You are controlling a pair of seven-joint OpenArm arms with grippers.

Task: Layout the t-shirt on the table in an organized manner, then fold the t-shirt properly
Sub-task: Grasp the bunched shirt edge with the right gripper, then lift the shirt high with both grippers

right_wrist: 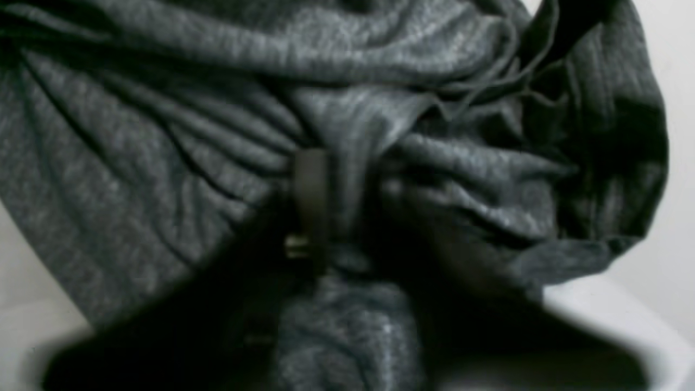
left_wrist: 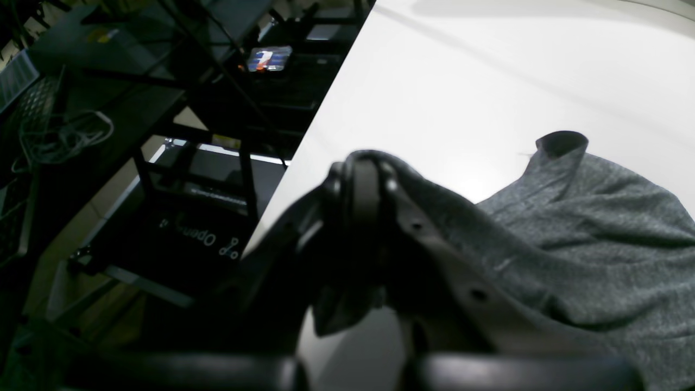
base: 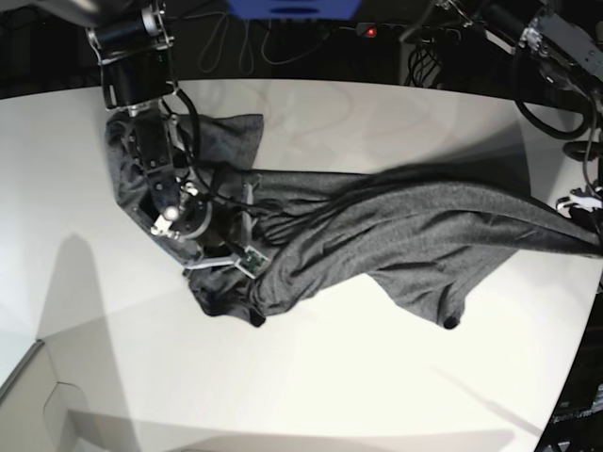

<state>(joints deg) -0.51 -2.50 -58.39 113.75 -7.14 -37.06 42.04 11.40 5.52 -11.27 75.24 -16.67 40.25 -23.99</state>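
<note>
The dark grey t-shirt (base: 396,235) lies stretched across the white table (base: 311,377), bunched and wrinkled at its left end and drawn out thin toward the right edge. My right gripper (base: 247,221) sits on the bunched left end. In the right wrist view the folds of the t-shirt (right_wrist: 163,136) run together at my right gripper (right_wrist: 347,201), which is closing on a pinch of cloth. In the left wrist view my left gripper (left_wrist: 365,179) is shut on an edge of the t-shirt (left_wrist: 597,233), lifted off the table (left_wrist: 461,81) near its side edge.
Beyond the table's edge in the left wrist view stand dark shelves (left_wrist: 179,163) and loose cables (left_wrist: 59,136). More cables (base: 575,122) hang at the back right in the base view. A pale box edge (base: 38,395) shows at the lower left.
</note>
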